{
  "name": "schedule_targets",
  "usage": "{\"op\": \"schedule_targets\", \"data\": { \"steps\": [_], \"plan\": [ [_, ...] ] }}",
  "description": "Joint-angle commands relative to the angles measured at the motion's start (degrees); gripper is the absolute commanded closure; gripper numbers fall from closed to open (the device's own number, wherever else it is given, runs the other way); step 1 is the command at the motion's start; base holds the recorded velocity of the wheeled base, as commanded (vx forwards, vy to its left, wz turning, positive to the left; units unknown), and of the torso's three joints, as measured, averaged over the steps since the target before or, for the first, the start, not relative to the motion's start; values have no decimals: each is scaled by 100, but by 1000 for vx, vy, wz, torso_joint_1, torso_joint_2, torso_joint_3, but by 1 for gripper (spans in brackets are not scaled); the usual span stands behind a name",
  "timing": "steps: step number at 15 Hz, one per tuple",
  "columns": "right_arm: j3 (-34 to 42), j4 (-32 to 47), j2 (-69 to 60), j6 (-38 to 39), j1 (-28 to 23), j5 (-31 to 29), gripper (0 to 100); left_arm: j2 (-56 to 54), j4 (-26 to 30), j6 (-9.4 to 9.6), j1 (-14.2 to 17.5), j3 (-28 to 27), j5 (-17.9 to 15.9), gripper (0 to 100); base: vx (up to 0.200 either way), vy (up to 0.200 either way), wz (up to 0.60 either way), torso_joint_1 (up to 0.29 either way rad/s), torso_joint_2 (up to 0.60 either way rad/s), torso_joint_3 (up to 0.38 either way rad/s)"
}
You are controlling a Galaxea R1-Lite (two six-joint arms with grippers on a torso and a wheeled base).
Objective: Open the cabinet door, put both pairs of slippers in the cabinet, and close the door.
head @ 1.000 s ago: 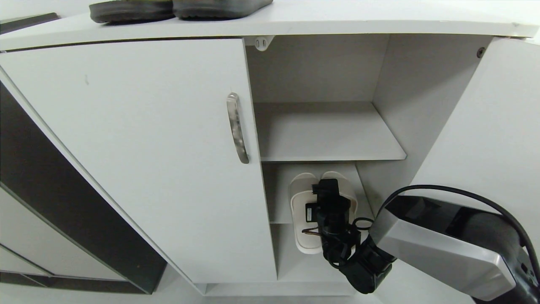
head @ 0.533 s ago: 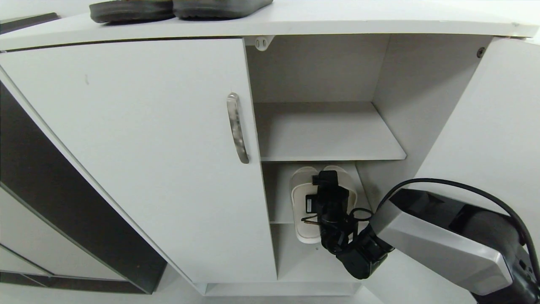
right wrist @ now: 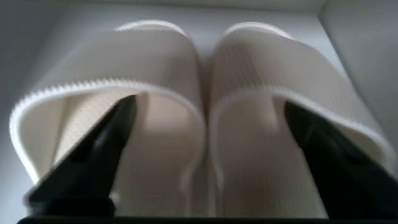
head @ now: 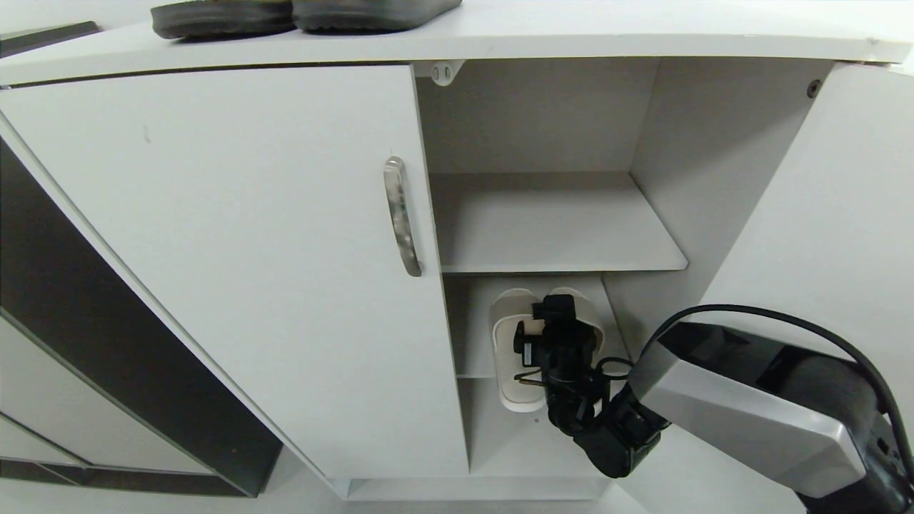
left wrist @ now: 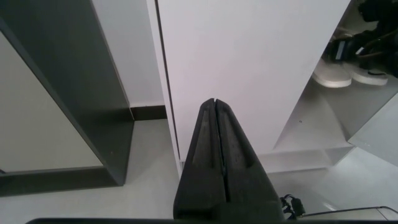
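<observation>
right gripper (head: 553, 308) spread open at white slippers (head: 508, 341), lower shelf in cabinet (head: 643, 44) | left gripper (left wrist: 214, 104) closed, facing shut left door (head: 235, 235) | dark slippers (head: 300, 14) on top | right door (head: 828, 214) open

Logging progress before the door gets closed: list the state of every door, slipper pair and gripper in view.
Right cabinet door: open.
Left cabinet door: shut.
White slippers: in the cabinet on the lower shelf, heels overhanging its front edge.
Dark slippers: on the cabinet top, not yet stored.
Right gripper: open, one finger inside each white slipper.
Left gripper: shut, empty.
</observation>
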Motion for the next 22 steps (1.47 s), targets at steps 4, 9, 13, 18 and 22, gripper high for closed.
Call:
{"op": "schedule_targets", "data": {
  "steps": [4,9,13,18,22],
  "plan": [
    [1763,-136,-1657,-115,707,0,0,9,-1,2,1,0,0,100,0,0,0,0,0,0],
    [2800,-180,-2369,-27,1235,-35,0,0,-1,10,1,0,0,100,0,0,0,0,0,0],
    [2914,-409,-2325,-18,1129,-44,0,9,-1,2,1,0,0,100,-100,0,0,2,1,2],
    [2985,-435,-2316,-27,1121,-53,0,9,-1,-7,1,0,0,100,-160,0,0,-1,1,0],
    [3029,-444,-2316,-27,1112,-53,0,9,-1,-7,1,0,0,100,0,0,0,0,0,0]
  ]
}}
